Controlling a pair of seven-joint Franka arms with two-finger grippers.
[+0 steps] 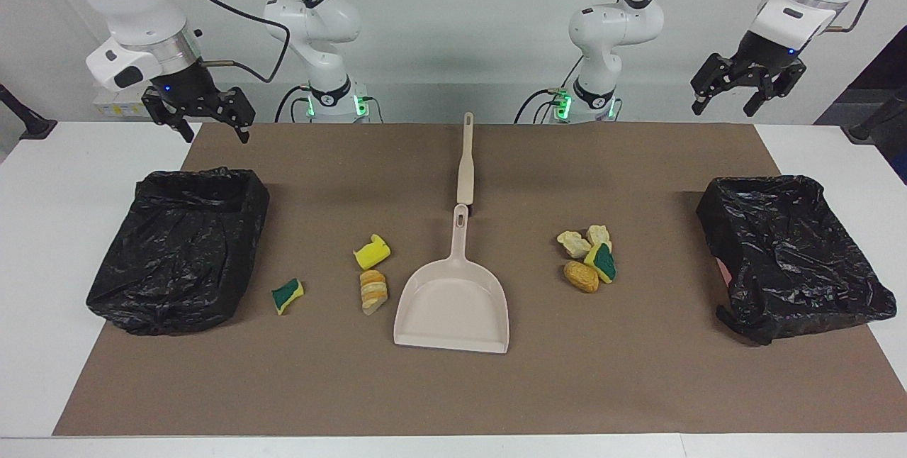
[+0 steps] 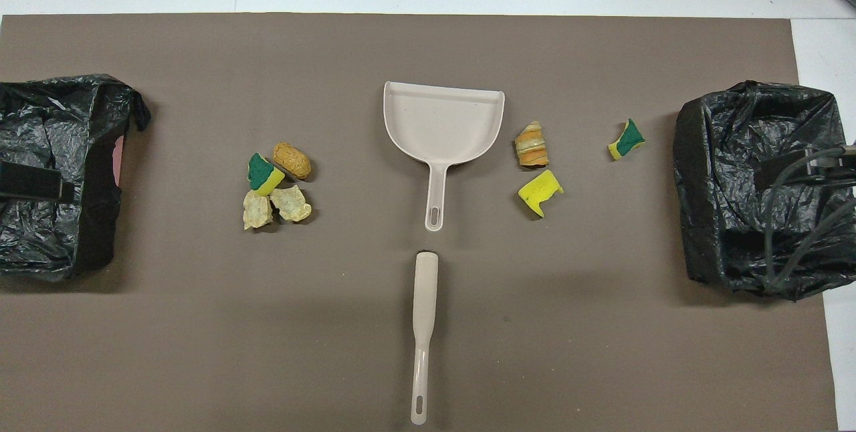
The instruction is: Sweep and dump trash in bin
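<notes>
Both views show both hands: left gripper (image 1: 747, 93) and right gripper (image 1: 198, 118) raised, fingers apart, empty, trash (image 1: 587, 259) untouched below.

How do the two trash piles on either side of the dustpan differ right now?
The left-arm pile has four scraps bunched and touching; the right-arm pile has three lying apart. The left-arm pile has two pale lumps and a tan one; the right-arm pile has a plain yellow sponge and a striped orange lump. Both include a green-and-yellow sponge and flank the dustpan.
</notes>
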